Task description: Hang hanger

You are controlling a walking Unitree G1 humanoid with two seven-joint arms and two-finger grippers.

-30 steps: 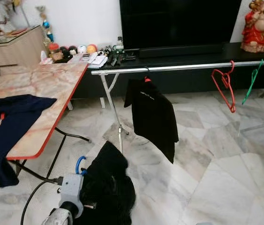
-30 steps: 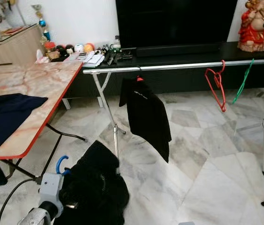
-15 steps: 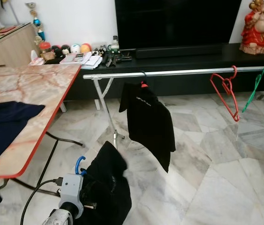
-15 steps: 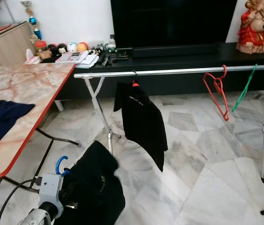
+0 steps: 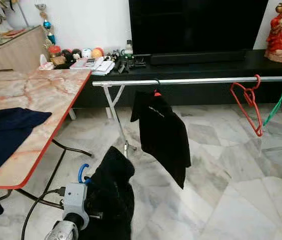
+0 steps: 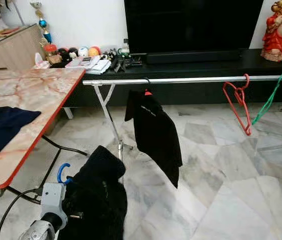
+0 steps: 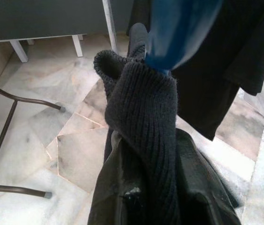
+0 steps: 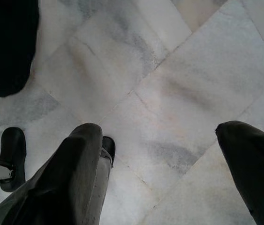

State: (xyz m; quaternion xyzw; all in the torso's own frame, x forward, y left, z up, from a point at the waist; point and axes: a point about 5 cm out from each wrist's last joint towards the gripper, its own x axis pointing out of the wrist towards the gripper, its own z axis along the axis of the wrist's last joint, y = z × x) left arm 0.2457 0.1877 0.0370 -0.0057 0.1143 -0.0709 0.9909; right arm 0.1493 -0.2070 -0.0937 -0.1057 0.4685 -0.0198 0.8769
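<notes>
Left tool (image 5: 83,176) raised low in front, right tool (image 8: 160,159) fingers spread, pointing floorward

Blue hanger (image 5: 83,172), black garment (image 5: 112,192), red hanger (image 5: 248,102), green hanger (image 5: 279,100), white-grey marble floor (image 5: 221,190)

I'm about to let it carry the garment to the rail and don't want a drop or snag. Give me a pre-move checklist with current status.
1. Left gripper holds the blue hanger: ok, the hook rises just above the jaws.
2. Dark garment is on the hanger: ok, it drapes from it.
3. Free stretch on the rail: ok, bare between the hung black shirt and the red hanger.
4. Right gripper free: ok, open over the floor.
5. Hook lifted to rail level: not ok, it hangs well below.
</notes>
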